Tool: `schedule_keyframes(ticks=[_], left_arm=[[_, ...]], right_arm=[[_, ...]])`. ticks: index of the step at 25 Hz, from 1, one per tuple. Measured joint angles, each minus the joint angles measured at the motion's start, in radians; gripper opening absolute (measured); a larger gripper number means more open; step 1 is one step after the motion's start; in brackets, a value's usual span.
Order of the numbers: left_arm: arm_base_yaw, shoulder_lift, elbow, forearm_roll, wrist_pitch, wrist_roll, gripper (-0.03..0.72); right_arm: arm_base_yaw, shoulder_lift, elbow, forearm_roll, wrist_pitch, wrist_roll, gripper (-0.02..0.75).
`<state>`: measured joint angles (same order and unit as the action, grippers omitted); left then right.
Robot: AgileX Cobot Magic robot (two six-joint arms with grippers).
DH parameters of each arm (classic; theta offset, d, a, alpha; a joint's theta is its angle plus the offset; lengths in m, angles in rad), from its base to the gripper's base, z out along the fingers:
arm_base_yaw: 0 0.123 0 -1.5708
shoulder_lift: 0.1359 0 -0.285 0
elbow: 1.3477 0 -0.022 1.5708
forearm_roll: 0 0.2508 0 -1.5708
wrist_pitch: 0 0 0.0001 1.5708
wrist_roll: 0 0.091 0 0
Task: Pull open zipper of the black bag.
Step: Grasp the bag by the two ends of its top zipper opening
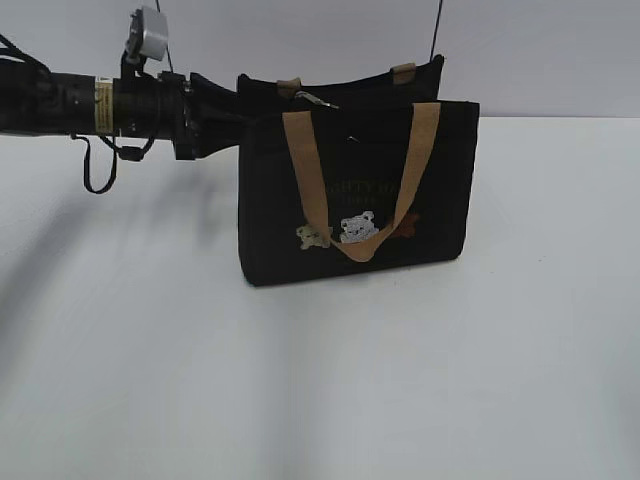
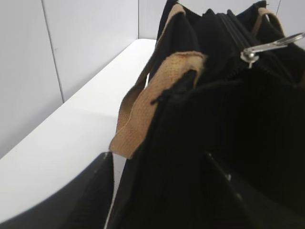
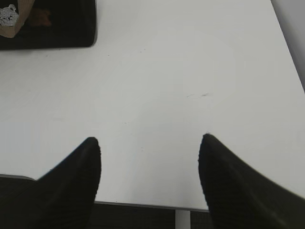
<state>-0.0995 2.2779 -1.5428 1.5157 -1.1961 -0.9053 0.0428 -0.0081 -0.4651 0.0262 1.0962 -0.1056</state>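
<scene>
The black bag (image 1: 270, 200) stands upright on the white table, its tan handles (image 1: 305, 160) hanging down the front over small bear patches. The zipper (image 2: 228, 28) runs along its top, and the silvery pull tab (image 2: 267, 47) lies near the left end, also visible as the tab (image 1: 315, 100) in the exterior view. My left gripper (image 1: 225, 125) reaches in from the left, its fingers straddling the bag's left end (image 2: 157, 157) and still partly open around the fabric. My right gripper (image 3: 150, 140) hovers open and empty over bare table, far from the bag (image 3: 52, 28).
The white table (image 1: 150, 350) spreads around the bag, and its near edge (image 3: 143, 205) lies just under my right fingers. A pale wall (image 2: 71, 47) stands behind the bag. A loose black cable loop (image 1: 98, 170) hangs from my left arm.
</scene>
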Motion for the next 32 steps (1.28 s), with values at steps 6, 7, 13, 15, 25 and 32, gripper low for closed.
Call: schedule_keyframes(ticks=[6, 7, 13, 15, 25, 32], left_arm=[[-0.014, 0.016, -0.008, -0.005, 0.006, 0.0, 0.274], [-0.015, 0.016, -0.008, -0.007, 0.013, 0.0, 0.233], [-0.017, 0.016, -0.008, -0.006, 0.027, 0.0, 0.018], [-0.017, 0.016, -0.008, -0.005, 0.026, 0.0, 0.015], [-0.017, 0.016, -0.008, -0.003, 0.02, 0.003, 0.013], [-0.018, 0.016, -0.008, -0.003, 0.017, 0.003, 0.013]], right_arm=[[0.0, 0.0, 0.0, 0.0, 0.0, 0.0, 0.487], [0.0, 0.0, 0.0, 0.0, 0.0, 0.0, 0.487], [0.0, 0.0, 0.0, 0.0, 0.0, 0.0, 0.487], [0.0, 0.0, 0.0, 0.0, 0.0, 0.0, 0.487], [0.0, 0.0, 0.0, 0.0, 0.0, 0.0, 0.487], [0.0, 0.0, -0.004, 0.0, -0.004, -0.013, 0.487]])
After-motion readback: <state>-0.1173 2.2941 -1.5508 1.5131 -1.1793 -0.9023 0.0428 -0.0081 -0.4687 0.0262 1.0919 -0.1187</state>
